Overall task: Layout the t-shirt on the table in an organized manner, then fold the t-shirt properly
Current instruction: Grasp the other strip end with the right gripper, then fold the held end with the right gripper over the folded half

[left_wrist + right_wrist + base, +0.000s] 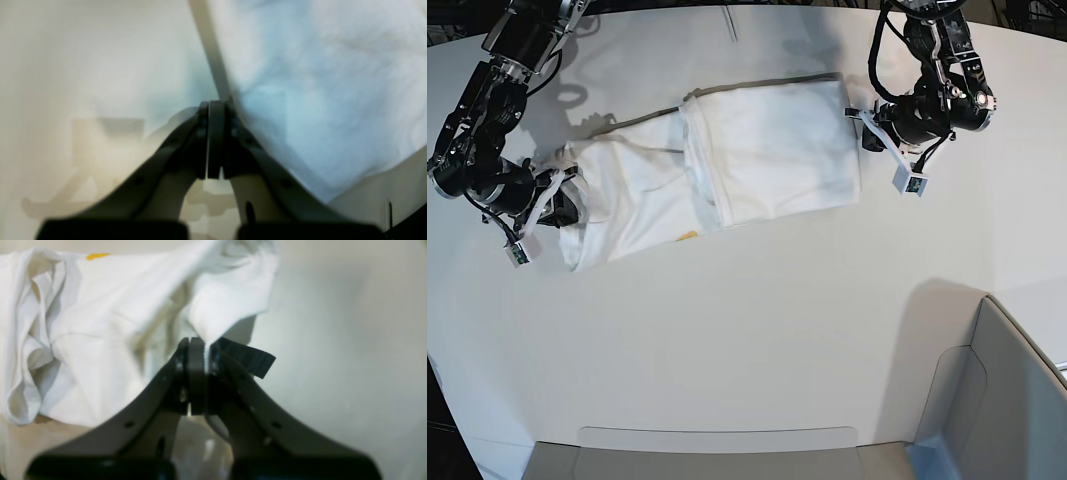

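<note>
Black arms (487,110) (looped cables), dark, seemingly screw-holed pincer fingers (156,396).

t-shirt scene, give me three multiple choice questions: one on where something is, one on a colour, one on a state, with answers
1. In the base view, where does the t-shirt lie on the table?
A. across the far half, between the two arms
B. in the near corner by the bin
C. hanging off the near edge

2. What colour is the neck tag beside the right tool?
A. red
B. black
C. green

3. How does the right tool stand?
A. wide open above the cloth
B. shut on bare table
C. shut on a fold of the t-shirt

Answers:
1 A, the cloth stretches between the arms, far from the bin wall.
2 B, the right wrist view shows a dark black strip at the pinched fabric.
3 C, white cloth sits pinched between the closed jaws.
</note>
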`<state>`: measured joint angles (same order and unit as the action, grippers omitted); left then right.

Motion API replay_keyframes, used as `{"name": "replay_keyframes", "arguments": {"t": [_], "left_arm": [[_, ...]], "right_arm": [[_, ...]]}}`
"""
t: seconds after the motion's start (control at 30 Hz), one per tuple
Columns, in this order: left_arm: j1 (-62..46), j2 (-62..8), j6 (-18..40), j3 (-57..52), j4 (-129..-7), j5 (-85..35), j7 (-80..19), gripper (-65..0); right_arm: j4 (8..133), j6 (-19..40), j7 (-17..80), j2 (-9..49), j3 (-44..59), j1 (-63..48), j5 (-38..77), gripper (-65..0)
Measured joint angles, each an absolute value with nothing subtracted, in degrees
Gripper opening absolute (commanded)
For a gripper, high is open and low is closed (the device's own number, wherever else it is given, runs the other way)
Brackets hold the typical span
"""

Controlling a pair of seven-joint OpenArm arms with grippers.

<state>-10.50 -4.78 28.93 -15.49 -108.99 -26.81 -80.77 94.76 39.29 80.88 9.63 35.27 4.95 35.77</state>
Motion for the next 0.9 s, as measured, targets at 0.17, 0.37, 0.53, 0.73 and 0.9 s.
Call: {"name": "replay_keyframes", "arguments": {"t": [0.17,0.37,0.53,0.73,0.9], "left_arm": [[-10.9,-4.8,28.9,-15.5,-109.0,-26.8,-80.6,-65.0],[-11.7,-6.0,28.9,-16.3,-109.0,-27.0,-80.6,-65.0],[-11.5,-8.3,28.9,-20.7,-109.0,-26.6,-80.6,-65.0],[-11.6,-8.6,29.2,-21.5,-109.0,-26.6,-80.6,-65.0],[-13.3,-8.6,29.2,-21.3,-109.1,-26.8,-80.7,-65.0]], "right_arm": [[87.2,39.3,80.9,13.1,39.6,7.0,35.0,-65.0],[94.5,39.3,81.0,15.1,36.5,6.8,34.8,-65.0],[103.3,39.2,80.5,13.3,27.7,5.1,35.6,-65.0],[110.5,39.3,81.2,9.6,21.3,1.9,30.2,-65.0],[117.2,39.2,80.8,6.4,15.0,0.6,27.2,-65.0]]}}
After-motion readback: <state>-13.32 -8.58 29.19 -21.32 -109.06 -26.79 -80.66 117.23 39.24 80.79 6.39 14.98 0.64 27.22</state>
